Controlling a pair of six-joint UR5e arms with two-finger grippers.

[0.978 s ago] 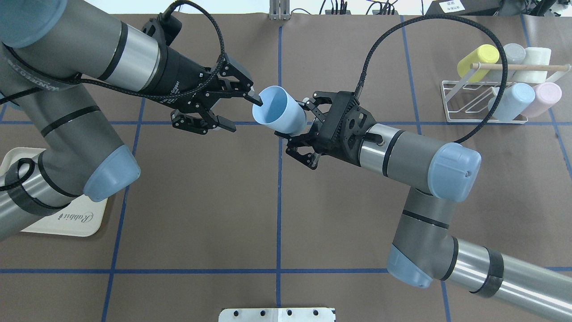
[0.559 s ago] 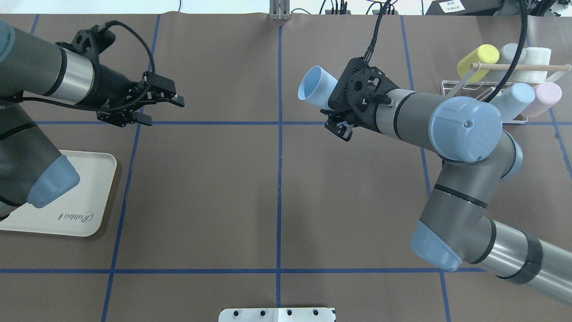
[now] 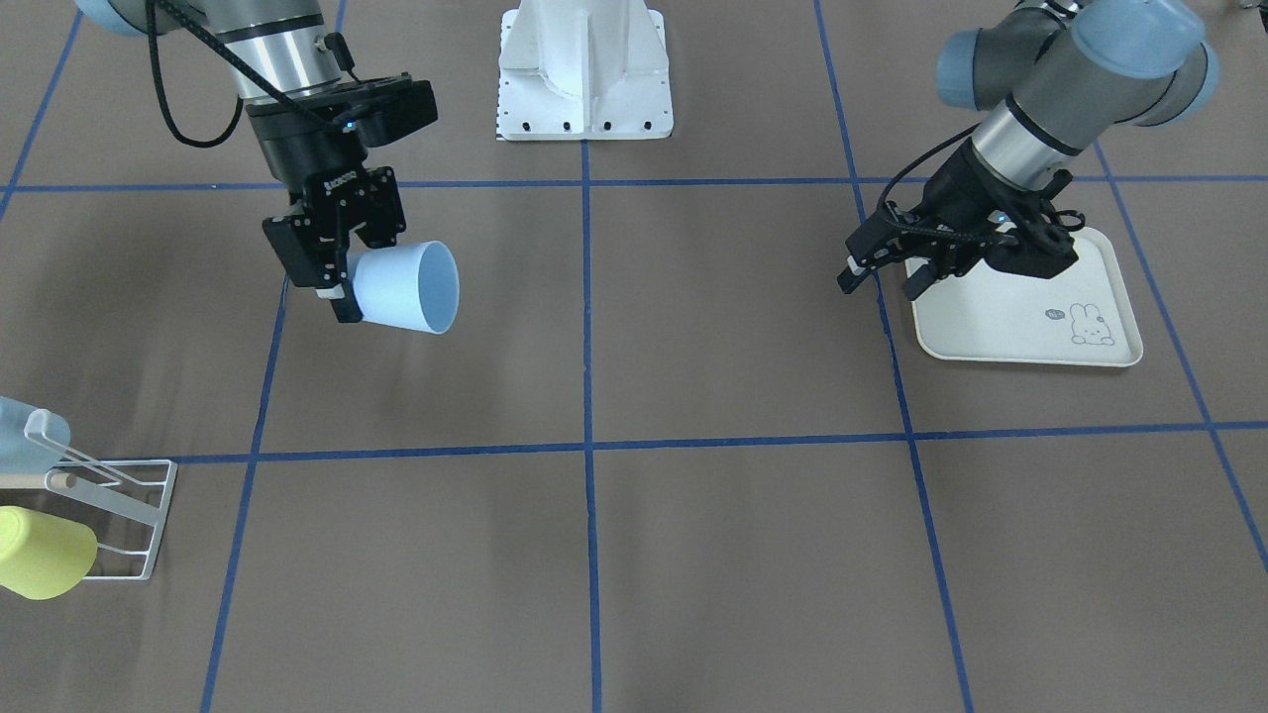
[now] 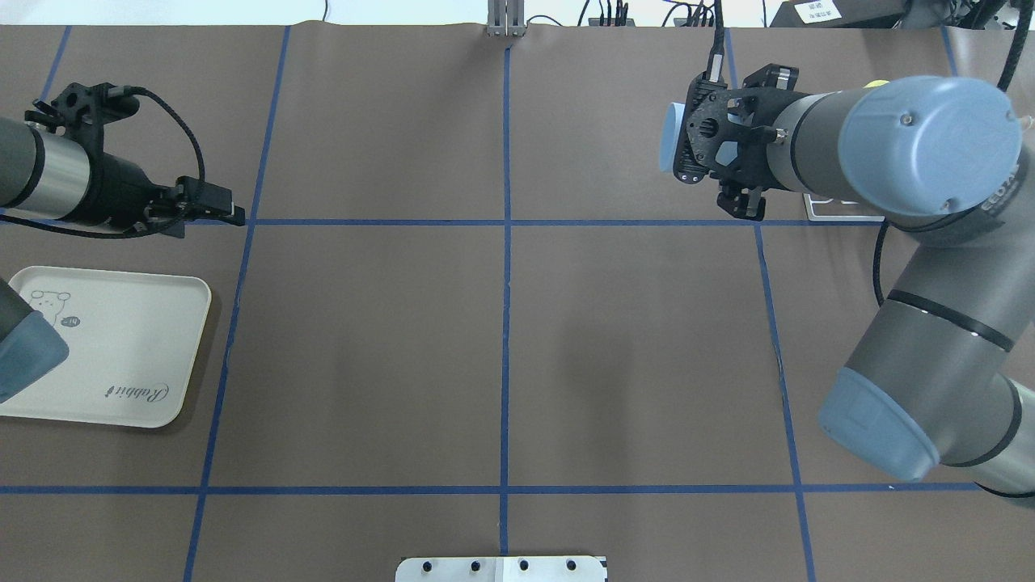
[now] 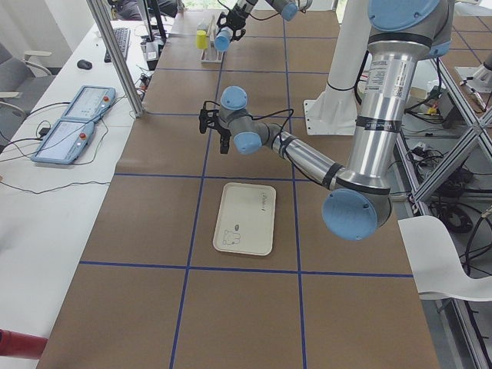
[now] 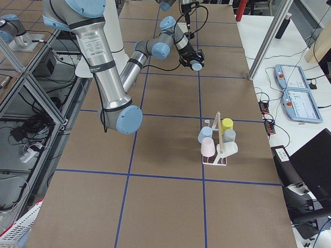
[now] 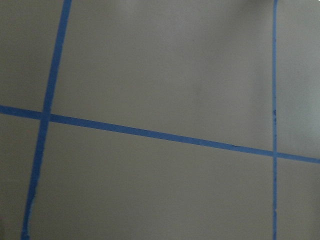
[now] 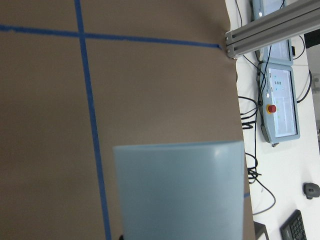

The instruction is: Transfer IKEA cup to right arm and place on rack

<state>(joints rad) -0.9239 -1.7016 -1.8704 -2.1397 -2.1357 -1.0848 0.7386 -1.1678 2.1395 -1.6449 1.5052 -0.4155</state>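
The right end effector (image 3: 342, 272) is clenched on the closed end of the light-blue IKEA cup (image 3: 406, 287), holding it clear of the brown tabletop (image 3: 713, 327). Only the front-facing view shows the cup whole. From overhead the end effector's black body hides all but a blue sliver, and the right arm (image 4: 930, 145) covers nearly all of the rack (image 3: 114, 495) behind the wrist. The right wrist camera shows the cup's smooth outer wall reaching away from the fingers, with a control pendant (image 8: 280, 102) beyond the tabletop's edge. The cup lies on its side, long axis roughly level, its open mouth pointing away from the right end effector and toward the left one. The rack stands well apart from the right end effector, on the side opposite the cup's mouth. The right side view alone shows it in full, loaded with a yellow cup (image 6: 227, 124) and other pastel ones. The left end effector (image 3: 880, 280) is released, fingers spread with nothing between them, and the cream tray (image 3: 1020, 342) lies near it. The left wrist camera shows only tabletop and blue tape lines. The tray carries a rabbit drawing (image 3: 1090, 322) and the cursive word "Rabbit" (image 4: 137, 392); lettering on the end effectors is too small to read.
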